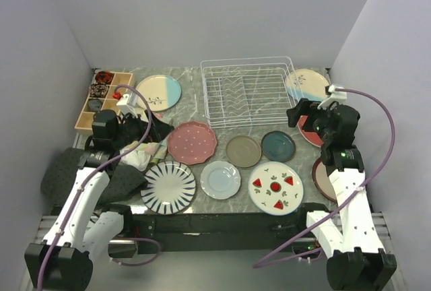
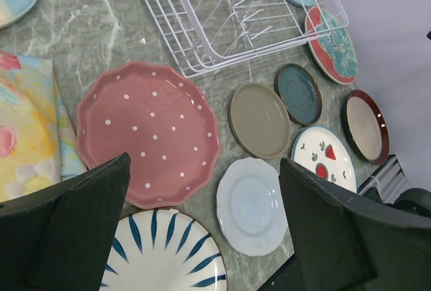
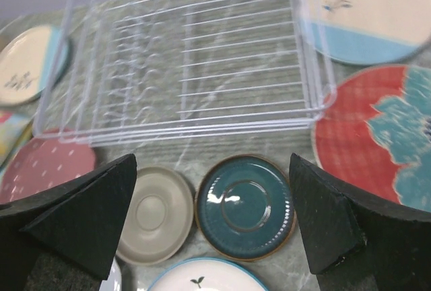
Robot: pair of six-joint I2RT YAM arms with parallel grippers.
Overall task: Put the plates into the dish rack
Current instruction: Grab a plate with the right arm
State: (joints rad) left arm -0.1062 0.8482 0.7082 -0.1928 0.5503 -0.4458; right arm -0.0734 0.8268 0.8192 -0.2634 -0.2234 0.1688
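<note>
- Pale, plain walls (image 1: 202, 15) are seen on three sides of a grey marbled surface (image 1: 190, 106), which is evenly lit and carries everything.
- The dish rack (image 1: 246, 92) is set at the back, in the middle, where it can be reached by either arm. No plate is seen in it, so the loading is judged not yet begun.
- The plates are laid flat and face up, mostly apart from one another, which leaves each rim free to be taken.
- In front of the rack lie the pink dotted plate (image 1: 192, 142), the striped plate (image 1: 168, 187), the pale blue plate (image 1: 220, 179), the taupe plate (image 1: 243, 151), the dark teal plate (image 1: 278, 145) and the watermelon plate (image 1: 275, 187).
- The left cream-and-blue plate (image 1: 159, 93) and the right cream-and-blue plate (image 1: 306, 84) flank the rack. The red floral plate (image 2: 331, 45) and a maroon-rimmed plate (image 2: 366, 126) are kept at the right edge.
- The left hand (image 2: 204, 163) is held above the pink dotted plate, its jaws spread wide and nothing between them. A floral cloth (image 2: 27, 129) lies just beside that plate.
- The right hand (image 3: 212, 163) is held near the dark teal and red floral plates, equally wide and empty, presumably so that a plate can be approached from above.
- A wooden box (image 1: 101, 102) stands in the back left corner, and a dark grey cloth (image 1: 67, 170) is draped at the left edge.
</note>
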